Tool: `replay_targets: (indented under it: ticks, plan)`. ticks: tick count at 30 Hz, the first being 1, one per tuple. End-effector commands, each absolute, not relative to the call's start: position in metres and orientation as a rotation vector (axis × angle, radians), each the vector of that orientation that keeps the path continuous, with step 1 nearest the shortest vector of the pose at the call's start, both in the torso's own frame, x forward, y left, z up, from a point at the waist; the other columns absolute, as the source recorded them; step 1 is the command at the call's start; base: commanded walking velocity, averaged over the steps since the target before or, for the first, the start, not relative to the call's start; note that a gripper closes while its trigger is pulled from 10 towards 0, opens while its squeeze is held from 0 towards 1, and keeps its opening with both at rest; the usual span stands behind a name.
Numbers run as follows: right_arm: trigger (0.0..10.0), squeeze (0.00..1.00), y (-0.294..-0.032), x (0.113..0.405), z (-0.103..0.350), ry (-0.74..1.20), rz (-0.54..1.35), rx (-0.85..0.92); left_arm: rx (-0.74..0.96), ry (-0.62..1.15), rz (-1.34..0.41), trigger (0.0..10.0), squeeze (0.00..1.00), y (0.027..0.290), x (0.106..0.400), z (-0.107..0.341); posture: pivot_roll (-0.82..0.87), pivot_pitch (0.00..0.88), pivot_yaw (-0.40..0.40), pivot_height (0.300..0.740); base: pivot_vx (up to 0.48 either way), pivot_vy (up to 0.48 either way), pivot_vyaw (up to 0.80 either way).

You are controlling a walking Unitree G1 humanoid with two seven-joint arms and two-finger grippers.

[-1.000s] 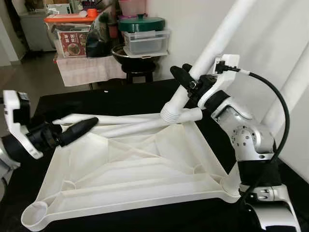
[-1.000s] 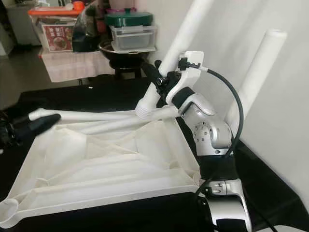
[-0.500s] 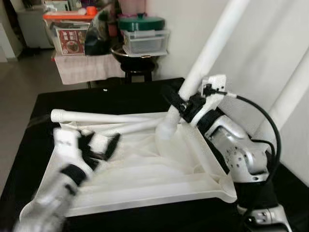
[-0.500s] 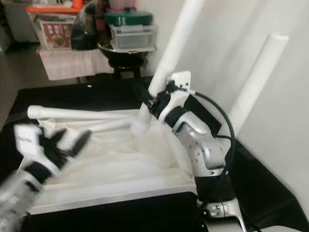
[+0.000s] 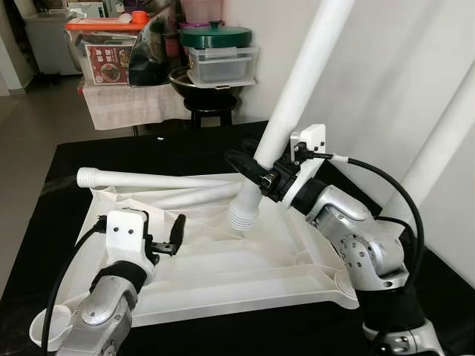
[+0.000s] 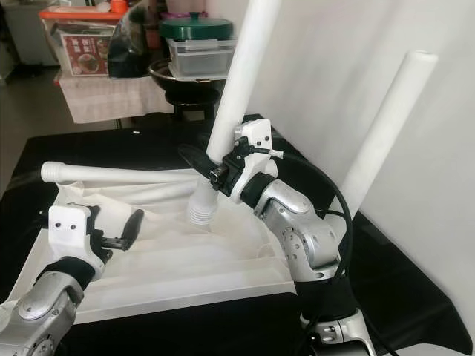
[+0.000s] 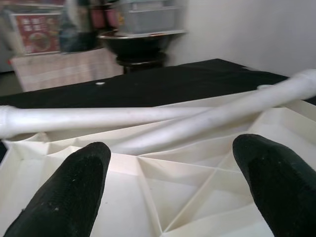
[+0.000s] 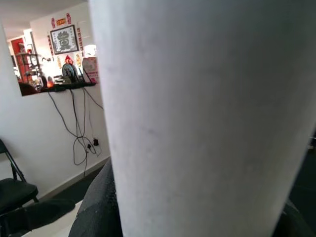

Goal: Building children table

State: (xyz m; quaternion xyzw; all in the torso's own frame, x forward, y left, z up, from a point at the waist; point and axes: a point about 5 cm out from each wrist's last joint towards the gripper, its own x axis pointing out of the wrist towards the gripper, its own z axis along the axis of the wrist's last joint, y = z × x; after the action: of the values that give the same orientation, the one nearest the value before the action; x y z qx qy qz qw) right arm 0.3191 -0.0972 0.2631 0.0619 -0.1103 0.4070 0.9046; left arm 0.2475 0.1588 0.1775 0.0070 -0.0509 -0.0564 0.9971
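Two loose white legs (image 5: 159, 179) are seen lying across the far edge of the upturned white tabletop (image 5: 223, 274) on the black counter (image 5: 96, 159) in the eye views. A third leg (image 5: 286, 119) is clamped, tilted, by the right end effector (image 5: 260, 176), threaded end just above the tabletop.

Left wrist view: left end effector (image 7: 170, 185) spread wide, empty, above the ribbed underside.

Right wrist view: leg gripped between dark fingers (image 8: 96, 207).

Four table legs (image 5: 297, 89), one tabletop (image 5: 223, 274)
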Motion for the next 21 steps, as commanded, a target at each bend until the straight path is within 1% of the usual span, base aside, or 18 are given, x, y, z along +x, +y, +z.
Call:
replay_targets:
  ticks: [1, 11, 13, 21]
  plan:
    - [10.0, 0.00, -0.092, 0.318, 0.262, -0.225, 0.854, 0.122, 0.040, -0.083, -0.103, 10.0, 0.00, 0.161, 0.247, 0.172, -0.01, 0.000, -0.052, 0.740, 0.000, 0.480, 0.00]
    - [10.0, 0.00, -0.090, 0.318, 0.259, -0.222, 0.852, 0.119, 0.047, -0.082, -0.133, 10.0, 0.00, 0.149, 0.246, 0.165, 0.00, 0.000, -0.038, 0.740, 0.000, 0.480, 0.00]
    - [10.0, 0.00, -0.089, 0.318, 0.259, -0.222, 0.853, 0.118, 0.037, -0.080, -0.131, 10.0, 0.00, 0.148, 0.246, 0.164, 0.00, 0.000, -0.038, 0.740, 0.000, 0.345, 0.00]
    - [10.0, 0.00, -0.087, 0.317, 0.259, -0.223, 0.855, 0.122, 0.069, -0.080, -0.153, 10.0, 0.00, 0.145, 0.243, 0.162, 0.02, 0.000, -0.044, 0.740, 0.000, 0.000, 0.00]
